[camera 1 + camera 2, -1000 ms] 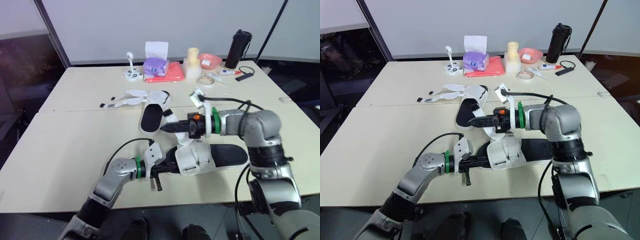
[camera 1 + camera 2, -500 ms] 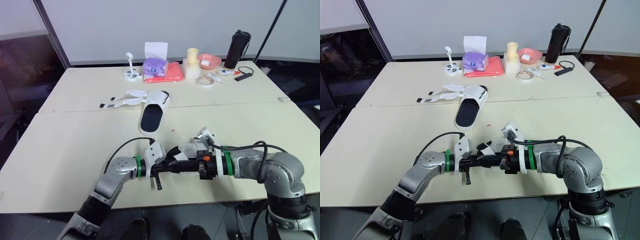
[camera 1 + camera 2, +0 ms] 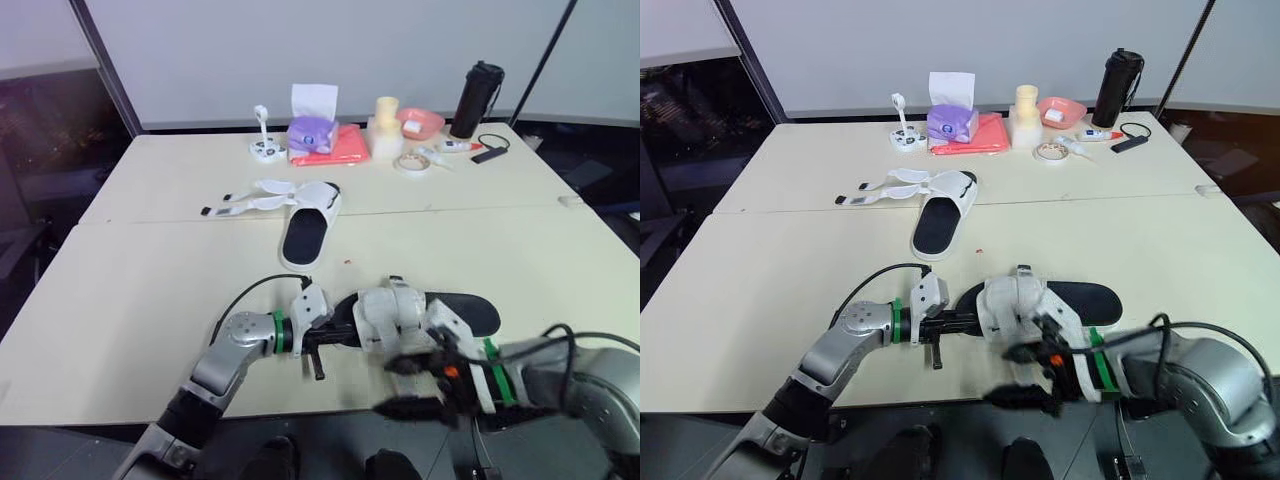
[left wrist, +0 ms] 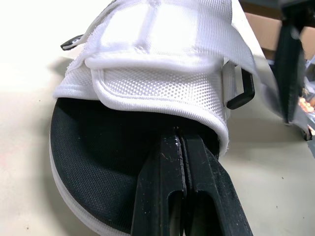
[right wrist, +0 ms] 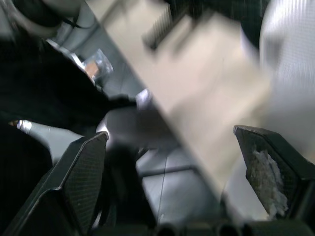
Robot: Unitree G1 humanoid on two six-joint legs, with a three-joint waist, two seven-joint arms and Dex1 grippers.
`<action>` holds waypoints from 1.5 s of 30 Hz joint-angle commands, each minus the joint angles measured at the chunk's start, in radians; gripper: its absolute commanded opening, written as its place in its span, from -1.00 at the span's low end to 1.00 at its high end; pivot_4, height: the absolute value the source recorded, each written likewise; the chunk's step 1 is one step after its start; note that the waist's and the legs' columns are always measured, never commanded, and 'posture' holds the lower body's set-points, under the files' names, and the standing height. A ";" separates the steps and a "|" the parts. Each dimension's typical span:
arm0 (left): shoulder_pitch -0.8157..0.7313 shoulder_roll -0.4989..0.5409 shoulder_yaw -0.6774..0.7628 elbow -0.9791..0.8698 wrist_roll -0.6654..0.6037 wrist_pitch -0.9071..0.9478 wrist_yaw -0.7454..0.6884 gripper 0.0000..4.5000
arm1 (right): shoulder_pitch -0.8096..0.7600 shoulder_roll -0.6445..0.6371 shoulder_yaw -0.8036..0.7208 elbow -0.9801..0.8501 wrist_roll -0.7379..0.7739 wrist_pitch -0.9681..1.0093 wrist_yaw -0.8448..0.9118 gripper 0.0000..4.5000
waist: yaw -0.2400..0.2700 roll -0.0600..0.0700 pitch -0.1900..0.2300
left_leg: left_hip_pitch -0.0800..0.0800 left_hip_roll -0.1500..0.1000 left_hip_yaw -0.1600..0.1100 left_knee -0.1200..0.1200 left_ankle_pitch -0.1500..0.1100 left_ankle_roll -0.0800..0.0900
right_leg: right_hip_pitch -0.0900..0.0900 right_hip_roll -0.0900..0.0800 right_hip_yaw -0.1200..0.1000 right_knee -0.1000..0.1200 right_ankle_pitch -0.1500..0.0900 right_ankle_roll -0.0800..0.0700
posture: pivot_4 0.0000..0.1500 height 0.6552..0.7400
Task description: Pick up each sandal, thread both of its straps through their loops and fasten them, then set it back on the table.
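Resting at the front edge of the worktop (image 3: 130, 300), one strap still loose, the near sandal (image 3: 465, 312) has the left gripper (image 3: 322, 338) closed beneath its toe strap, the right gripper (image 3: 395, 385) spread open off the edge; the far sandal (image 3: 305, 235) lies undone.

The near sandal (image 3: 1080, 298) lies on the bench (image 3: 760, 290) with its white straps over it. The left pincer (image 3: 945, 326) touches its black insole. The right pincer (image 3: 1022, 375) hangs open by the bench's front edge

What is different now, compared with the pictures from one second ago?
The right gripper drew back from over the near sandal, off the table edge, and is open. The left gripper stays shut on that sandal; the far sandal has not moved.
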 commanded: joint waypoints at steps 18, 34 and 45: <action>0.031 0.007 -0.032 0.039 0.032 0.015 0.003 -1.00 | 0.000 0.022 -0.089 0.184 0.087 -0.028 -0.091 0.99 | 0.000 -0.001 0.000 | 0.000 0.001 0.001 0.001 -0.001 0.001 | 0.000 -0.001 0.000 -0.001 0.000 -0.001 | 1.00 1.00; 0.052 0.014 -0.032 -0.015 0.027 0.050 0.029 -1.00 | -0.084 0.107 0.022 0.204 0.094 -0.015 -0.134 0.99 | -0.001 -0.001 0.000 | 0.000 0.001 0.001 0.000 -0.001 0.001 | 0.000 -0.001 0.000 -0.001 0.000 -0.001 | 1.00 1.00; 0.050 0.008 -0.029 -0.002 0.024 0.047 0.034 -1.00 | -0.107 0.085 -0.007 0.202 0.139 -0.001 -0.117 -0.97 | -0.001 -0.001 0.000 | 0.000 0.001 0.001 0.000 -0.001 0.001 | 0.000 -0.001 0.000 -0.001 0.000 0.000 | 1.00 1.00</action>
